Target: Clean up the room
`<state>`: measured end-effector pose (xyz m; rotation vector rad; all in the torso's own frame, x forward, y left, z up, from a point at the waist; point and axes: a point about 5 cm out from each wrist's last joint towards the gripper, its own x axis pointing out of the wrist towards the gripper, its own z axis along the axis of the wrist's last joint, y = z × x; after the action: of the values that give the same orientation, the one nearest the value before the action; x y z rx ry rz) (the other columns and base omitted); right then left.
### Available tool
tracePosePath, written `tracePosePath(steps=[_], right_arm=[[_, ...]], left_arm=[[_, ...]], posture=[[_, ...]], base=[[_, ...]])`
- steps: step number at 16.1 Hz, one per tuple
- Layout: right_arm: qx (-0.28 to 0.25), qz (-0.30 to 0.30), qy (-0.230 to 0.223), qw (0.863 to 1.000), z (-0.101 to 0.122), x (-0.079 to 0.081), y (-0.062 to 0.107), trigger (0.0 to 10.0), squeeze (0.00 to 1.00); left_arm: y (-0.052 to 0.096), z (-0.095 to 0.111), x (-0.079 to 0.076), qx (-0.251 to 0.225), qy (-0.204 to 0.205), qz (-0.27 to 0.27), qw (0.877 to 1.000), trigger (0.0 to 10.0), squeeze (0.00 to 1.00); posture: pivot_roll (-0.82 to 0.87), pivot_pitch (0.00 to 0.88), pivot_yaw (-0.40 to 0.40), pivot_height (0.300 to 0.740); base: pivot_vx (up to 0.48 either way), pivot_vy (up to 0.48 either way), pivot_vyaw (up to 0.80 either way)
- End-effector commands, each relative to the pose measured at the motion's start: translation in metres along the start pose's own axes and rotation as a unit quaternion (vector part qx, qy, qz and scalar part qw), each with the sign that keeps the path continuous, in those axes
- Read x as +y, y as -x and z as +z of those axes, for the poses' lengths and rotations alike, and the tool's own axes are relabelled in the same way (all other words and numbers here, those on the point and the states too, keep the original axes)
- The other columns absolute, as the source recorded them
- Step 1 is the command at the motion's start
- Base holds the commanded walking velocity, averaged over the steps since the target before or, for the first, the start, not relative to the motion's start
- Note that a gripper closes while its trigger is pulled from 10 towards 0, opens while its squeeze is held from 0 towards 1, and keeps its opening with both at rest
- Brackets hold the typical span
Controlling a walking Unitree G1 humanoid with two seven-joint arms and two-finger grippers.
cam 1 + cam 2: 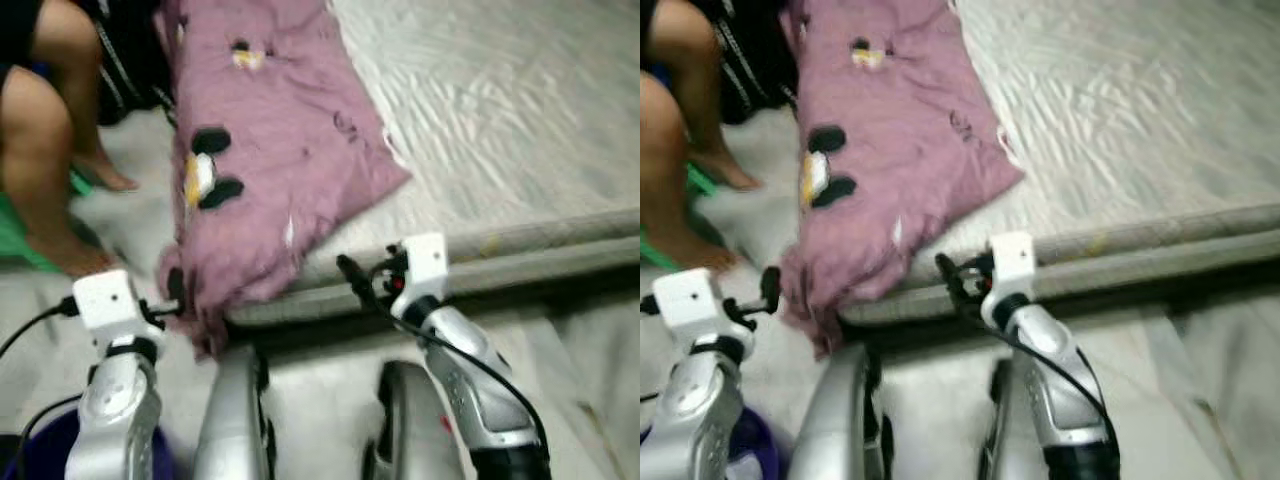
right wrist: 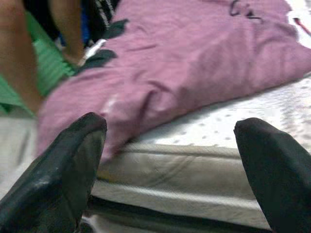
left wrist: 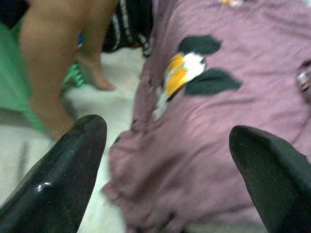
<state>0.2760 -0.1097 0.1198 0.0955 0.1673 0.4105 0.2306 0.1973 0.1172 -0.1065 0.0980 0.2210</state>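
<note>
The head views are soft with blur, and fine detail is hard to read. The purple blanket [image 1: 270, 150] runs off the top edge of the picture, so its far end is cut off; a dark printed mark on it near the bed's middle is too smeared to make out. A person sits at the upper left, with only 2 bare legs [image 1: 45, 150] and feet on the floor in view, the rest cut off. Something green [image 1: 20, 235] lies under those legs, and a dark blue rounded thing [image 1: 40, 455] shows at the lower left corner; what either is cannot be told.

The blanket lies along the left side of the bed [image 1: 500, 130], on a pale sheet, and its crumpled near corner hangs over the mattress edge toward the floor. It carries a patch of black, white and orange.

The left tool [image 1: 178, 290] is just beside that hanging corner, at the bed's edge, and whether it touches the cloth cannot be told. In the left wrist view its 2 black fingers [image 3: 63, 174] stand wide apart with nothing between them, the blanket's folds straight ahead.

The right tool [image 1: 352, 275] sits near the mattress edge, to the right of the hanging corner. Its fingers [image 2: 58, 170] are also spread wide and hold nothing.
</note>
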Motion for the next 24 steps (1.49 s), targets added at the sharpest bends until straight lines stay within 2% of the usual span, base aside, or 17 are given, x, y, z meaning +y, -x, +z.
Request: tracePosePath(steps=[1,6,13,16,19,21,23,24], right_arm=[[0.018,-0.023,-0.004,1.0,-0.009,-0.013,0.006,10.0,0.0],[0.018,-0.024,-0.009,1.0,-0.009,-0.013,0.005,10.0,0.0],[0.031,-0.009,-0.002,0.999,-0.01,-0.011,0.003,10.0,0.0],[0.036,0.014,0.014,0.999,-0.003,-0.009,-0.013,10.0,0.0],[0.031,0.027,0.022,0.999,-0.001,-0.009,-0.042,10.0,0.0],[0.027,0.057,0.033,0.997,0.004,0.006,-0.069,10.0,0.0],[0.016,0.065,0.038,0.997,0.011,0.016,-0.087,10.0,0.0],[0.014,0.066,0.039,0.997,0.012,0.018,-0.09,10.0,0.0]], left_arm=[[0.002,-0.006,-0.007,0.014,0.004,-0.016,1.0,10.0,0.0],[0.0,-0.008,-0.007,0.02,0.003,-0.018,1.0,10.0,0.0],[0.0,-0.01,-0.007,0.029,0.0,-0.008,1.0,10.0,0.0],[0.005,-0.003,-0.008,0.015,-0.03,-0.012,0.999,10.0,0.0],[0.022,0.003,-0.004,0.014,-0.04,-0.005,0.999,10.0,0.0],[0.033,0.005,0.004,0.017,-0.054,0.006,0.998,10.0,0.0],[0.036,0.011,0.002,0.005,-0.064,0.0,0.998,10.0,0.0],[0.036,0.012,0.002,0.004,-0.066,-0.001,0.998,10.0,0.0]], posture=[[0.0,0.202,0.002,0.534],[0.0,0.201,0.003,0.534],[0.01,0.199,0.002,0.534],[0.03,0.203,0.004,0.534],[0.12,0.219,0.002,0.534],[0.15,0.225,0.006,0.534],[0.18,0.223,0.009,0.534],[0.18,0.223,0.009,0.534]], base=[[0.311,0.0,0.0],[0.293,0.0,0.0],[0.0,0.0,0.18],[0.0,0.0,0.0],[0.0,0.0,0.0],[0.0,0.0,0.0],[0.0,0.0,0.0],[0.0,0.0,0.0]])
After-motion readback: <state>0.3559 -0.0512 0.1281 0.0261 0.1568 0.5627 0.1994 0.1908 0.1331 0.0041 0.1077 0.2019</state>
